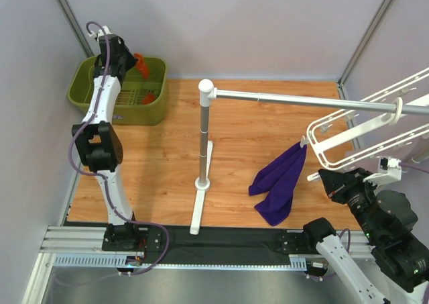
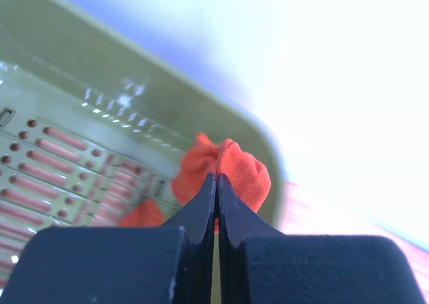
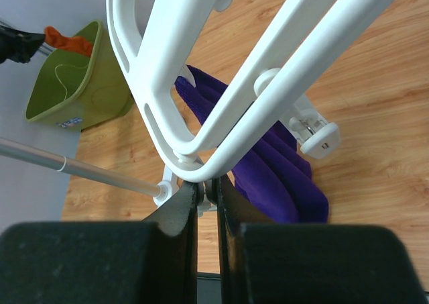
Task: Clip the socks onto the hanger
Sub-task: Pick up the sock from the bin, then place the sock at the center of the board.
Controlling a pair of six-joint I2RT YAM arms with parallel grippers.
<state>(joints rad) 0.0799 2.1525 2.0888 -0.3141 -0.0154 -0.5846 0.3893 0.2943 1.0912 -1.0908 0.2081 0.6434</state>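
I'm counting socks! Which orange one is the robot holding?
The sock pinched in the left gripper, held up above the green basket; the other sock lies on the basket floor.

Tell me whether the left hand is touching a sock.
Touching. The left wrist view shows the left hand shut on an orange sock, with fabric bunched just past its tips, above the green basket.

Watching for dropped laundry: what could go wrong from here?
The left pincer holds the sock only at its fingertips, so it might slip and fall into the basket during the carry. The right pincer grips just a corner of the hanger; the frame could twist, swinging the purple cloth.
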